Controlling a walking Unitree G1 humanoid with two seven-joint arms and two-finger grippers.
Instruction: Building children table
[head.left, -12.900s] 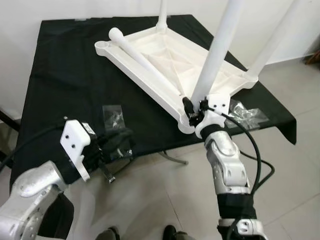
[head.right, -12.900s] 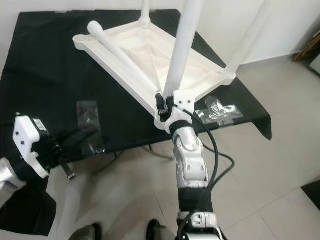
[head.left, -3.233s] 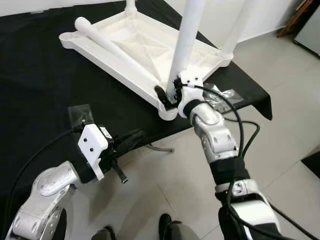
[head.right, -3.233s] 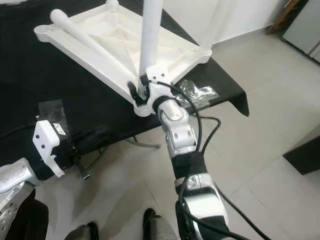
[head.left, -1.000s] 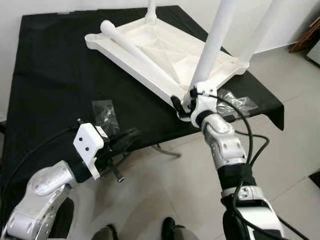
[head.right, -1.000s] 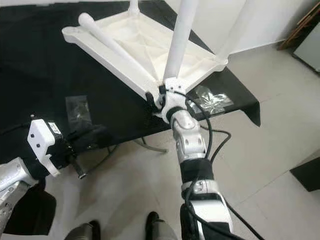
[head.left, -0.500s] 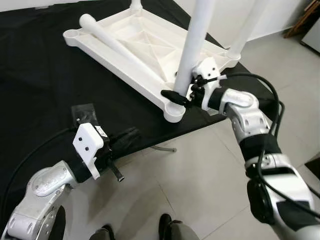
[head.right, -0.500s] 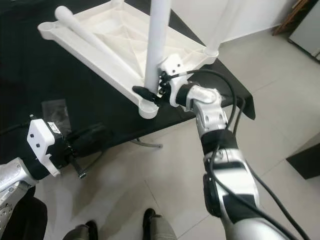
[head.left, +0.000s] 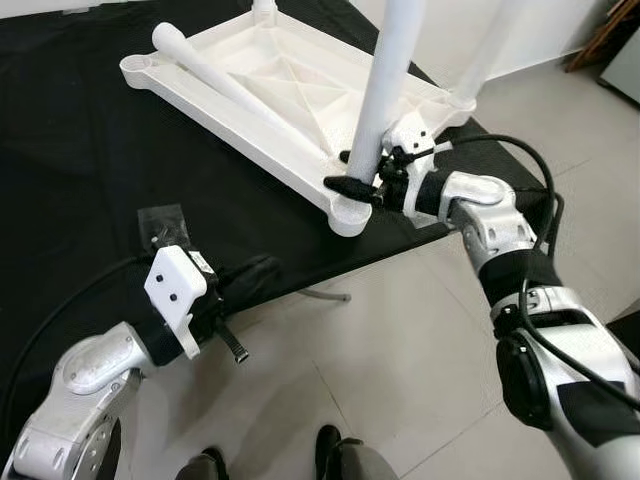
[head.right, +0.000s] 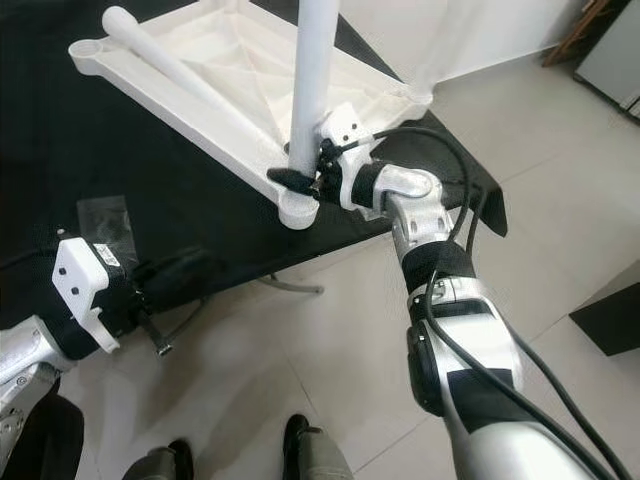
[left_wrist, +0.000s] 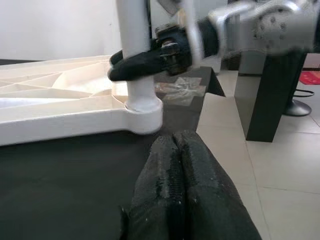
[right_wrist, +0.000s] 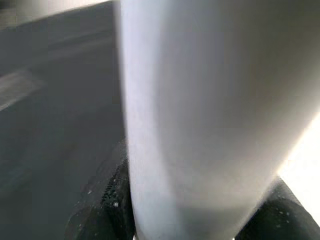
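A: What is nearest the robot?

B: The left gripper (head.left: 238, 288), fingers pressed together and empty, hovers at the front edge of a table draped in a black cloth (head.left: 70, 160). A small clear plastic bag (head.left: 165, 223) lies on the cloth just beyond it.

A: And further out?

B: The right gripper (head.left: 348, 176) is clamped around the base of an upright white table leg (head.left: 385, 75), right above the near corner socket. The white tabletop (head.left: 290, 100) lies upside down on the cloth. A loose white leg (head.left: 220, 78) rests across it, and further legs stand at the far corners.
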